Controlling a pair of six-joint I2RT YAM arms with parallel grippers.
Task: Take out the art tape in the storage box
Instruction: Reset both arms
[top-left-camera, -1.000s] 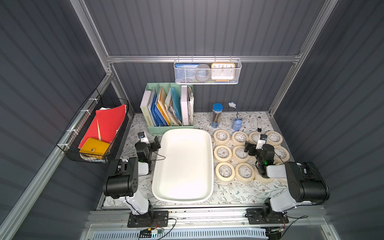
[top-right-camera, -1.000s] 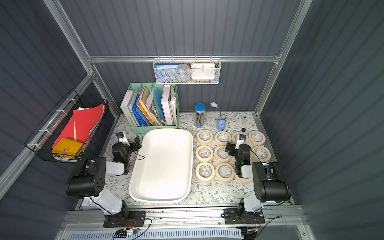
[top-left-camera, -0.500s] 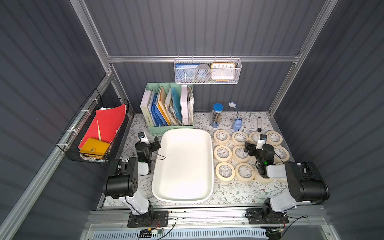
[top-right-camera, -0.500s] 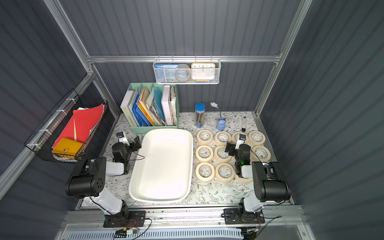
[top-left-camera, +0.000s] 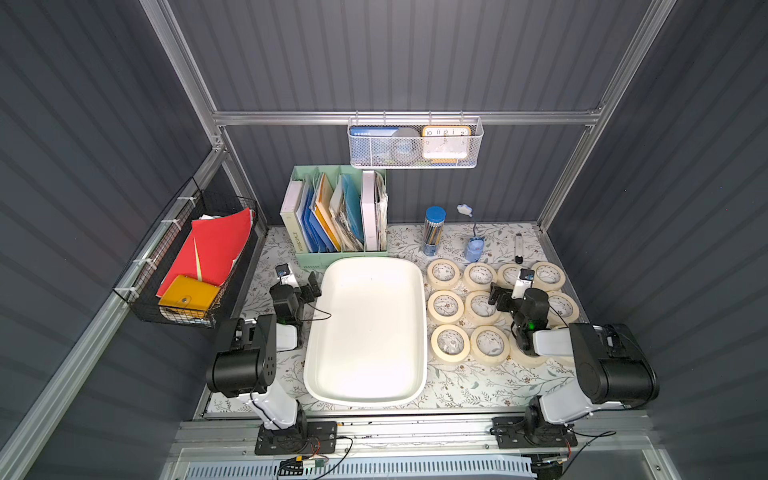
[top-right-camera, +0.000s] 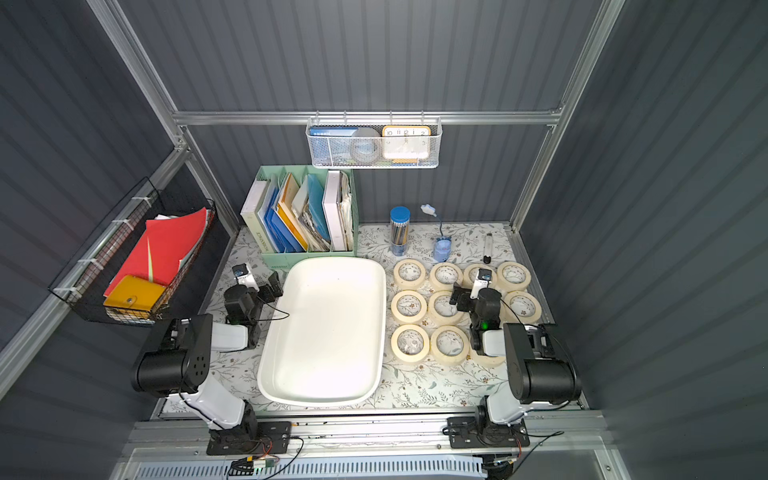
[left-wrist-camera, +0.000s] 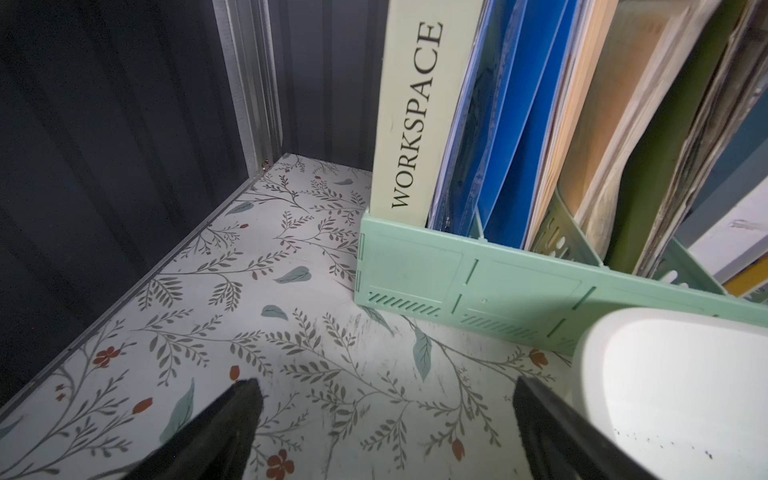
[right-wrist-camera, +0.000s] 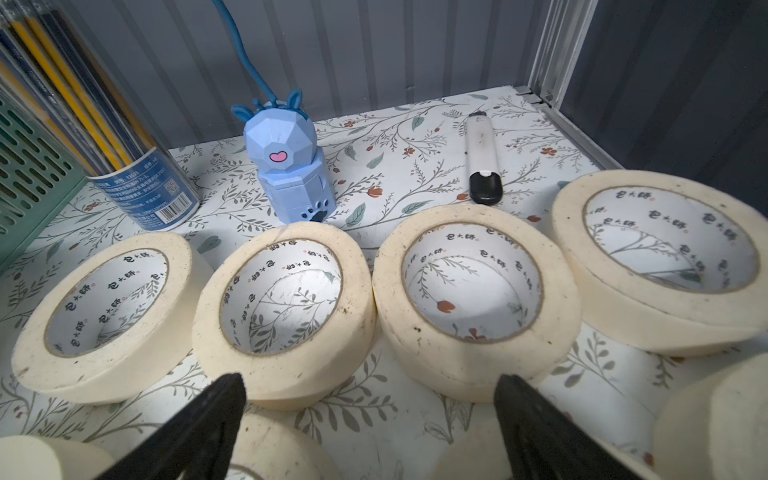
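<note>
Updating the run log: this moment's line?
storage box: empty | art tape: on table beside box | left gripper: open, empty | right gripper: open, over tape

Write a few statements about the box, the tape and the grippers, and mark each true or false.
1. The box is empty. True.
2. The tape rolls lie on the table beside the box. True.
3. The right gripper holds a roll. False: it is open and empty.
4. The left gripper is inside the box. False: it is open over the table, beside the box.
</note>
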